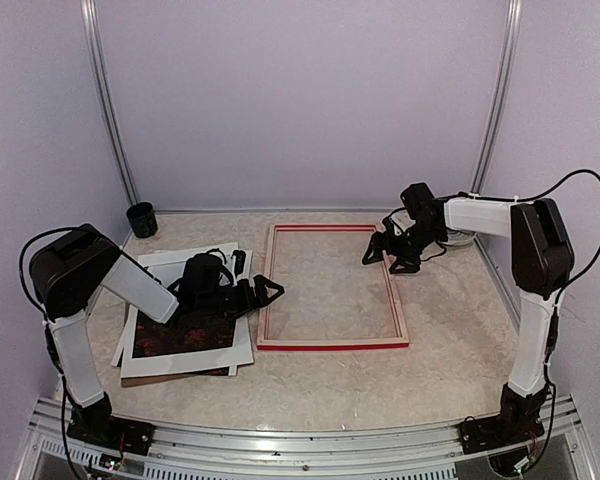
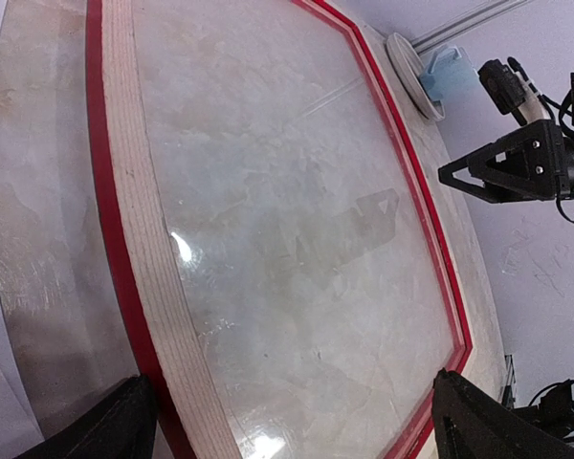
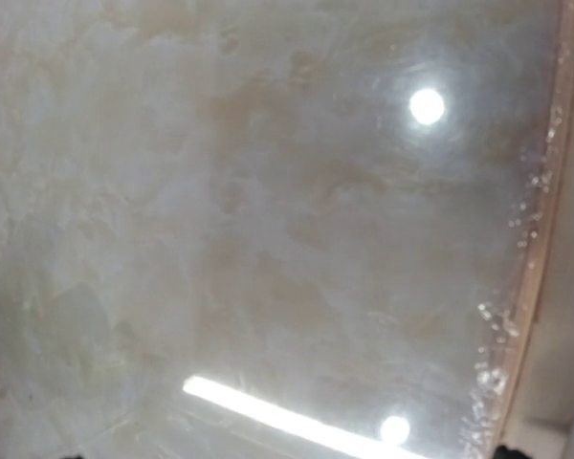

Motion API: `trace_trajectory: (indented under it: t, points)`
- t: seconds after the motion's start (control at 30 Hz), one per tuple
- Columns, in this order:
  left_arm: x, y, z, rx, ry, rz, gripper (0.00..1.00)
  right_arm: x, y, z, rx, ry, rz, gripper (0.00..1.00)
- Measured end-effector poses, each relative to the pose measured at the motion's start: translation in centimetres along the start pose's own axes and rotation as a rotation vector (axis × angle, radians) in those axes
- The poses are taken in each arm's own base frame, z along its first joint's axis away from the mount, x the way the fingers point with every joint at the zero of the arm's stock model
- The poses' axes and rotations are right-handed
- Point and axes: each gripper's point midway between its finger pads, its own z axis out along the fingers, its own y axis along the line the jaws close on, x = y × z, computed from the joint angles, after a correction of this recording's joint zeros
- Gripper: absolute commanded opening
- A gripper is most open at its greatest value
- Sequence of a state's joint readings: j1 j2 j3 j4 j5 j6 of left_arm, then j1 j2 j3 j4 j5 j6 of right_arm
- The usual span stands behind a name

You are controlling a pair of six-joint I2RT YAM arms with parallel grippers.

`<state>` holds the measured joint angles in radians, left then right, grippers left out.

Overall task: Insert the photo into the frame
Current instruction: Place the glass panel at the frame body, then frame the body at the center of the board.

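The frame (image 1: 331,345) lies flat mid-table, pale wood back up and red at the edges; its glass fills the left wrist view, bordered by the wood rim (image 2: 139,220). The photo (image 1: 175,338), dark reddish, lies in a stack of sheets left of the frame, partly hidden under my left arm. My left gripper (image 1: 265,292) hangs open just over the frame's left rail, its fingertips (image 2: 124,421) wide apart and empty. My right gripper (image 1: 385,258) is open above the frame's far right corner; both of its fingers (image 2: 507,172) show there. The right wrist view shows only glass and the frame's rim (image 3: 545,191).
A white mat (image 1: 235,352) and a brown board (image 1: 180,377) are stacked with the photo. A dark cup (image 1: 141,218) stands at the back left. A white round disc (image 2: 411,72) with a blue item lies at the back right. Walls close in three sides.
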<state>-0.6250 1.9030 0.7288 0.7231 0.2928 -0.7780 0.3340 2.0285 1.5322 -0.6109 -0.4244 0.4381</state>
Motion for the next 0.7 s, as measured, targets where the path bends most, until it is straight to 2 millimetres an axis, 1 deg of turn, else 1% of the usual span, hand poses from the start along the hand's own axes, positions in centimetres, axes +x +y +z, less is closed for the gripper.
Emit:
trace_trajectory:
  t: [0.43,0.5,0.7]
  points:
    - [0.0,0.0,0.0,-0.001,0.0,0.0,0.98,0.1,-0.6,0.2,0.023,-0.006,0.002,0.92]
    - [0.0,0.0,0.0,-0.001,0.0,0.001,0.98,0.4,-1.0,0.3,0.032,-0.004,0.007,0.92]
    - [0.0,0.0,0.0,-0.002,0.001,0.0,0.98,1.1,-2.9,0.0,0.061,-0.021,0.043,0.92]
